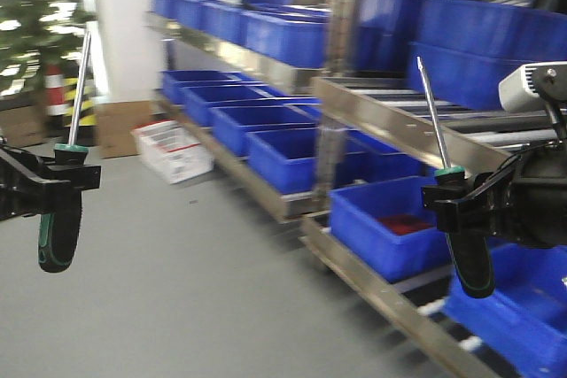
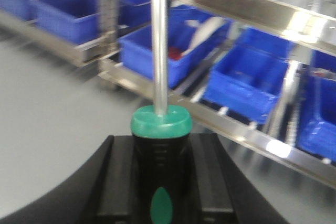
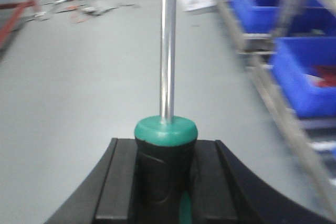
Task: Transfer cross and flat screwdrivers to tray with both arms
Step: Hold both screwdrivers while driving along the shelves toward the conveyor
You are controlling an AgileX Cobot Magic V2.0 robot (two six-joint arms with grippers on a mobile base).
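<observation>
Screwdrivers, pair, aloft, shafts toward 12 o'clock, judged stiff and light: left screwdriver at 9 o'clock clamped in left pincer, right screwdriver at 3 o'clock clamped in right pincer, best held on thick handles; tray unseen.

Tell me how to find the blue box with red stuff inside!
Look at the long metal rack of blue crates on the right side. On its lowest level, find the crate beside the handle of the right-hand screwdriver. It alone shows red contents.
</observation>
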